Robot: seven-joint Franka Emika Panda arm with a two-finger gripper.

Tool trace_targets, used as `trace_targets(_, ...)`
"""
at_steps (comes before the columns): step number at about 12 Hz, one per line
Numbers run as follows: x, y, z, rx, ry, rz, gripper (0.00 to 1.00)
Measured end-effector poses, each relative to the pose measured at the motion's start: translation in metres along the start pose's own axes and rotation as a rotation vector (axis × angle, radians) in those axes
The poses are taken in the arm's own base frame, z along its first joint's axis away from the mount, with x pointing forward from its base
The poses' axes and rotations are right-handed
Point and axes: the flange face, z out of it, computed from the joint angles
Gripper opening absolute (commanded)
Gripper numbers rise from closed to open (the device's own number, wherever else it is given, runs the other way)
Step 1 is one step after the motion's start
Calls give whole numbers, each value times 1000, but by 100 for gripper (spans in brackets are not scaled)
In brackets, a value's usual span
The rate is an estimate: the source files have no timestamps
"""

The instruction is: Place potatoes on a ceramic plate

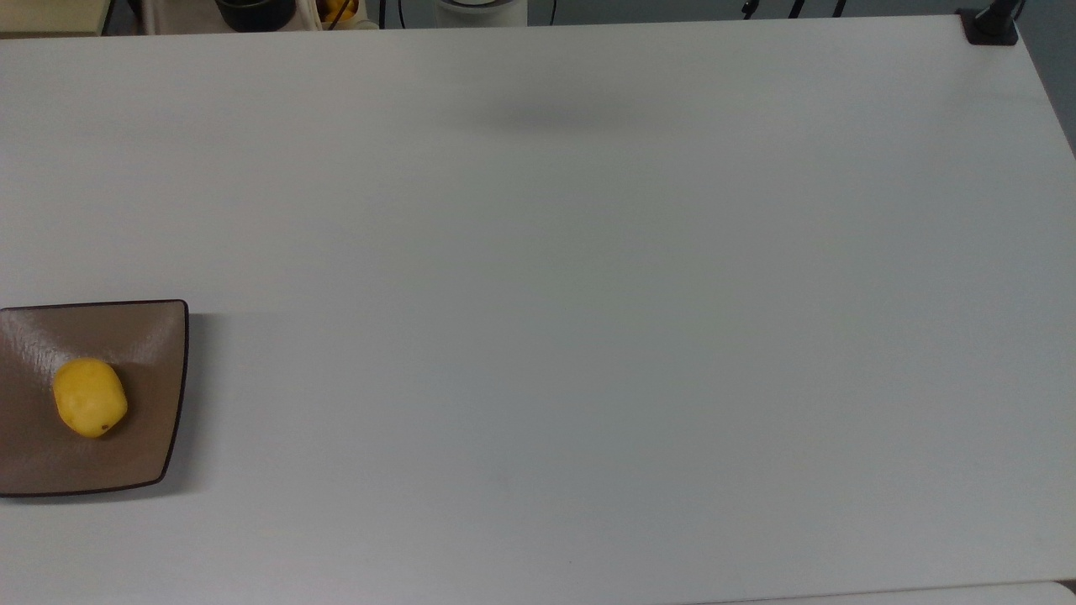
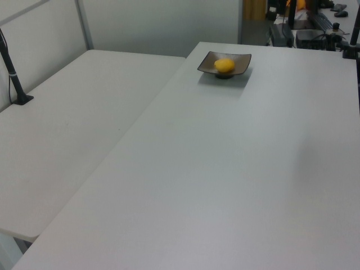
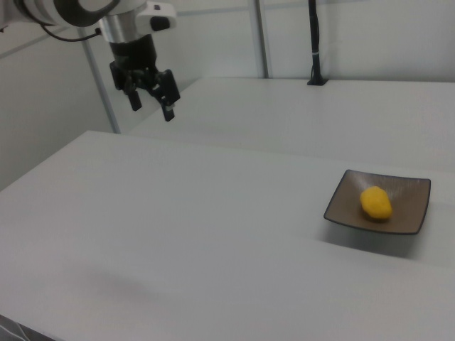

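Observation:
One yellow potato (image 1: 90,397) lies on the brown square ceramic plate (image 1: 143,336) at the top view's left edge. The left view shows the same potato (image 2: 224,65) on the plate (image 2: 241,62) at the far end of the table. In the right view the potato (image 3: 375,202) rests on the plate (image 3: 411,193) at the right. My gripper (image 3: 151,109) hangs high above the table at the right view's upper left, far from the plate, open, with nothing between its fingers.
A black post base (image 1: 988,25) is clamped at the top view's upper right table corner. Dark items and cables (image 1: 252,10) sit beyond the far edge. A second white table (image 2: 62,129) adjoins on the left view's left, with a black post (image 2: 14,73).

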Motion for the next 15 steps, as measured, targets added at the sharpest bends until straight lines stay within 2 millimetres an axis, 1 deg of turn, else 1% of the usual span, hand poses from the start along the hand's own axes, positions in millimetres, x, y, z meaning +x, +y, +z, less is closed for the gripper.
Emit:
trace_targets(1,-4,-17,9,-6,-20,-9,100)
trace_targets(4,-14,-44,33,-57,-63,-61,100)
trace_targets(6,-15,-47,41,-62,-61,-74,100)
trace_targets(9,-8,-47,57,-57,-22,-125,100)
trace_targets(11,-6,-46,60,-56,-11,-131,100)
trace_targets(15,-6,-43,59,-56,-10,-128,100)
